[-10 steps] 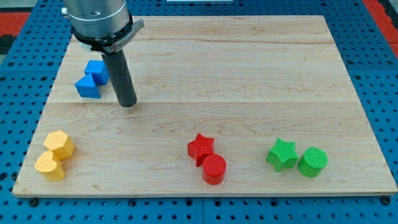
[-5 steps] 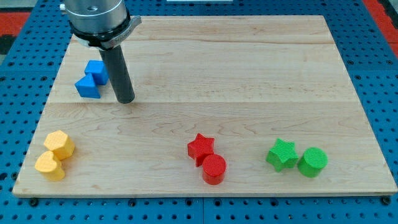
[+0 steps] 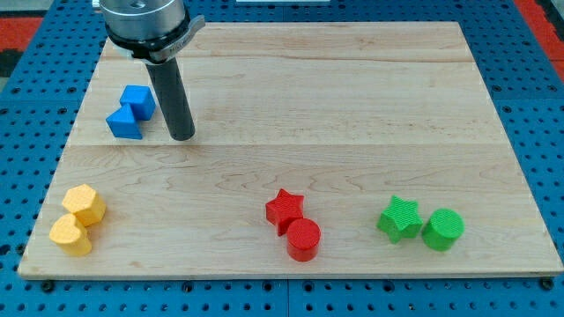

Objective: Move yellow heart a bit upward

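Observation:
The yellow heart (image 3: 70,234) lies near the board's bottom-left corner. It touches a second yellow block (image 3: 85,204), a many-sided one, just above and to its right. My tip (image 3: 181,136) rests on the board in the upper left, far above and to the right of the yellow heart. It stands just right of two blue blocks, a cube (image 3: 137,100) and a wedge-like one (image 3: 123,123), with a small gap to them.
A red star (image 3: 284,208) and a red cylinder (image 3: 303,239) touch at the bottom middle. A green star (image 3: 399,218) and a green cylinder (image 3: 442,229) sit at the bottom right. The wooden board (image 3: 352,106) lies on a blue pegboard.
My tip has crept slightly toward the view's top beside the blue blocks. No block has moved.

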